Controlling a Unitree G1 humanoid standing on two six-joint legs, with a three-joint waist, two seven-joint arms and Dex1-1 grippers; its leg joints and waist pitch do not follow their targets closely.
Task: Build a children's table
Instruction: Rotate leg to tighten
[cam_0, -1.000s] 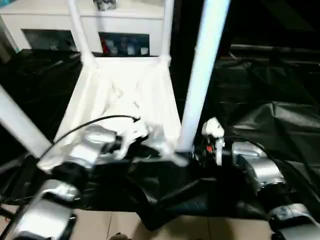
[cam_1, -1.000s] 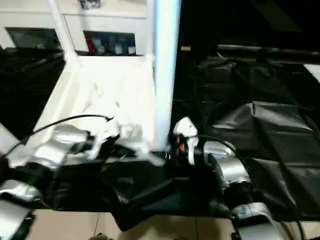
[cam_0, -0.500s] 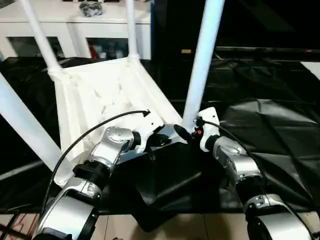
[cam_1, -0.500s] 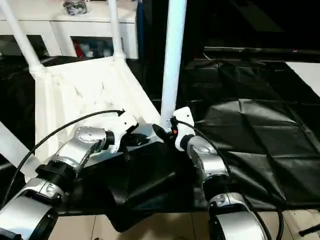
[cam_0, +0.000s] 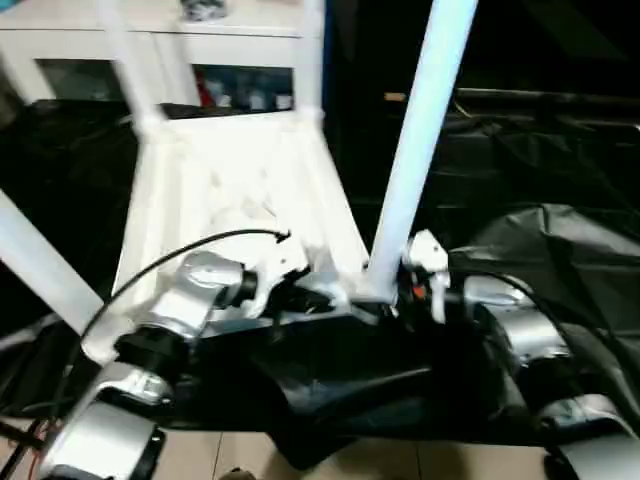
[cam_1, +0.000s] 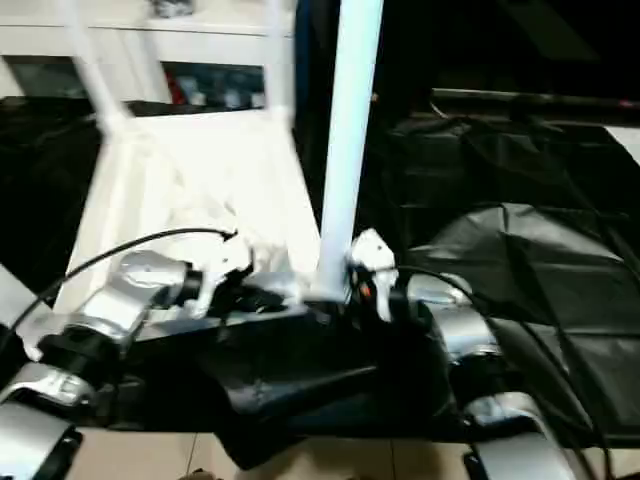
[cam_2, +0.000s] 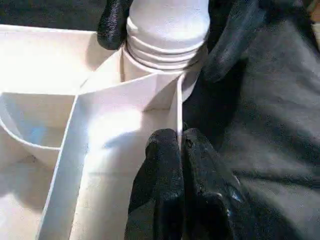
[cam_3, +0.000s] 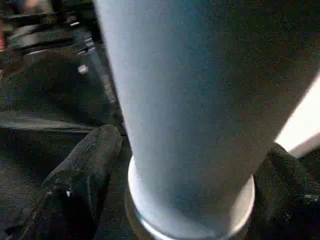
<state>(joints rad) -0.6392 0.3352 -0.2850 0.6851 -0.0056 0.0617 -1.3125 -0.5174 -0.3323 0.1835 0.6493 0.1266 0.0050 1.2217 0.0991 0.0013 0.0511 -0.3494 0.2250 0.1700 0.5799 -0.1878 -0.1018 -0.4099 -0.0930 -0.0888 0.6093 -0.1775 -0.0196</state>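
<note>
At lower centre, the near leg (cam_0: 415, 160) was being seated in its socket (cam_2: 165, 55): right gripper (cam_2: 172, 37) straddled it loosely, left gripper (cam_2: 177, 167) pinched the tabletop (cam_0: 240, 180) rib. Tightening seemed next.

White table top (cam_0: 240, 190) with ribbed underside and white tube legs (cam_0: 415, 160); black fingers (cam_2: 165, 165) on silver forearms (cam_0: 195, 290); crinkled glossy black sheet (cam_0: 540, 250) beside the right gripper (cam_3: 185, 200); white cabinet (cam_0: 150, 40) beyond

Left pincer (cam_2: 181, 150) closed; right pincer (cam_3: 185, 165) spread.
</note>
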